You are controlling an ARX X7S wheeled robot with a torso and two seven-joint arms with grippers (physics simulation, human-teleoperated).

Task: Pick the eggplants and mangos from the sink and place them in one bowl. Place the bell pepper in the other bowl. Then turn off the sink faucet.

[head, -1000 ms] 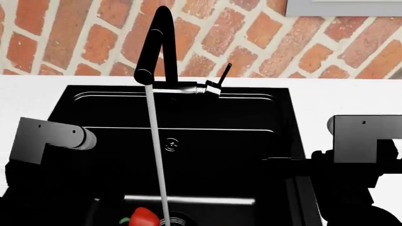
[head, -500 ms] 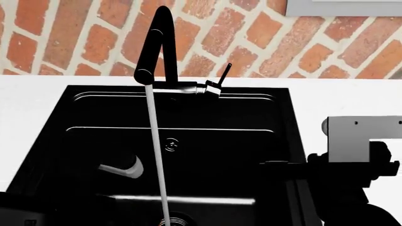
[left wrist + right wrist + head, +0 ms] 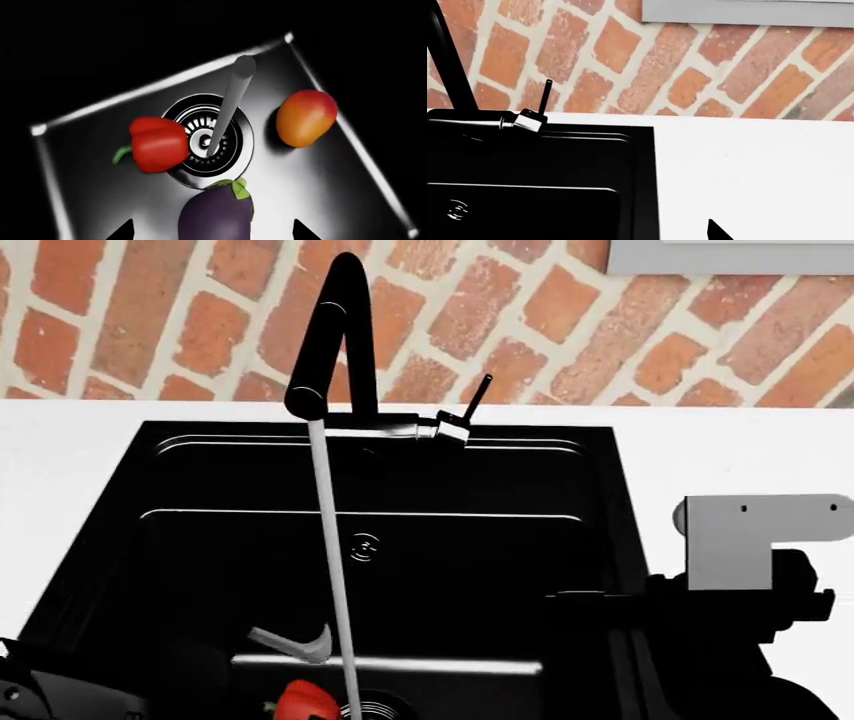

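In the left wrist view the steel sink floor (image 3: 93, 150) holds a red bell pepper (image 3: 157, 145) beside the drain, an orange-red mango (image 3: 305, 117) and a purple eggplant (image 3: 215, 215). My left gripper (image 3: 213, 236) is open low over the basin. Its dark fingertips (image 3: 125, 232) stand either side of the eggplant without touching it. Water (image 3: 227, 107) runs from the black faucet (image 3: 334, 330) into the drain; the faucet's thin lever (image 3: 478, 398) points up. My right gripper (image 3: 632, 236) is open over the sink's right rim, with one fingertip (image 3: 716, 232) showing. Only part of the bell pepper (image 3: 304, 702) shows in the head view. The bowls are out of view.
The black sink (image 3: 534, 480) is set in a white counter (image 3: 721, 450) against a brick wall (image 3: 200, 320). My right arm (image 3: 747, 570) hangs above the sink's right rim. My left arm (image 3: 54, 695) is at the sink's near left corner. A drain grate (image 3: 207, 145) sits mid-basin.
My left arm has dropped from above the sink's left side down into the basin. The bell pepper, hidden half a second ago, shows again. My right arm has shifted slightly left.
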